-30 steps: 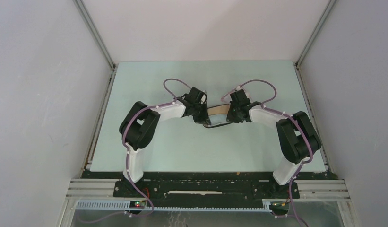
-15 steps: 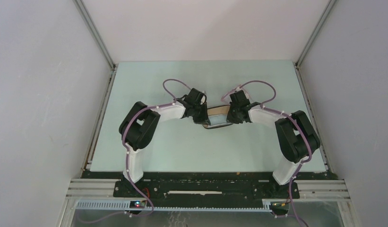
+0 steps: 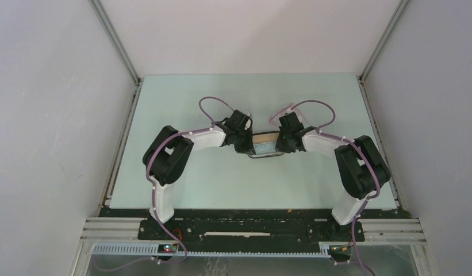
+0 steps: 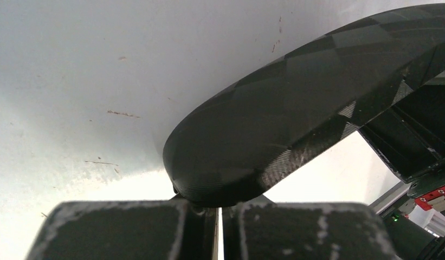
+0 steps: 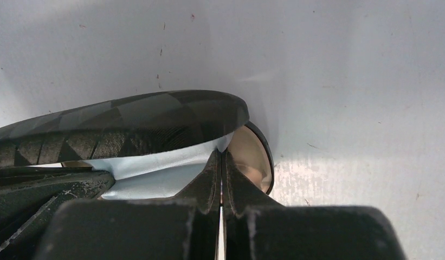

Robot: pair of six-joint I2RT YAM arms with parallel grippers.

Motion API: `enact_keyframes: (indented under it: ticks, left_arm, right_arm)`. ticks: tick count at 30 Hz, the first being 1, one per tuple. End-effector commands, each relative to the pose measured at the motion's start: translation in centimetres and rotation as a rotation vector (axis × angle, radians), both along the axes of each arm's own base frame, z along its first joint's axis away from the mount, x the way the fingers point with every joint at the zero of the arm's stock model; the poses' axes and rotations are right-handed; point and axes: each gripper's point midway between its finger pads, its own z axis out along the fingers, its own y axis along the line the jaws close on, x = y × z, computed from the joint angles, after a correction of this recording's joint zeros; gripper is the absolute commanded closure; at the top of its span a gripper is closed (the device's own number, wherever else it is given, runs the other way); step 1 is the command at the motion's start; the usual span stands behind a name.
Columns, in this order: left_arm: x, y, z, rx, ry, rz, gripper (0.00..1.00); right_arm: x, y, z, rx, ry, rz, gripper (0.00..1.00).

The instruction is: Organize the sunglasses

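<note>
The black checker-textured case lies mid-table between my two grippers, its lid partly raised. Pale blue cloth fills the gap under the lid, and tan lining shows at the case's end. The sunglasses are hidden. My left gripper is shut, its tips pressed against the rounded end of the lid. My right gripper is shut too, tips wedged at the other end where lid and base meet. From above, the left gripper and the right gripper flank the case.
The pale green table top is ringed by white walls and an aluminium frame. The arm bases stand on the black rail at the near edge. Part of the right arm shows beyond the lid in the left wrist view.
The case's lid has tipped between the two grippers: the tan lining strip looks narrower and about as much blue cloth shows from above. Both grippers stayed shut against the case's ends.
</note>
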Motion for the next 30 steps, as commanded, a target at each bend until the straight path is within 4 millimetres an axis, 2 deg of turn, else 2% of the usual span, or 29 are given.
enact_keyframes:
  ticks: [1, 13, 27, 30]
  left_arm:
    - [-1.6, 2.0, 0.1, 0.078, 0.000, -0.016, 1.00]
    - [-2.2, 2.1, -0.2, 0.099, -0.001, -0.018, 1.00]
    - [-2.7, 2.8, -1.3, 0.181, -0.005, -0.018, 1.00]
    - [-2.4, 3.1, -0.8, 0.201, -0.029, -0.002, 0.89]
  right_arm:
    - [0.1, -1.7, 0.9, -0.063, -0.048, -0.036, 1.00]
    - [-0.8, -2.3, 1.2, -0.088, -0.065, -0.056, 1.00]
    - [-1.6, -2.4, 0.2, -0.102, -0.046, -0.057, 1.00]
    - [-1.6, -2.4, 0.4, -0.104, -0.051, -0.056, 0.97]
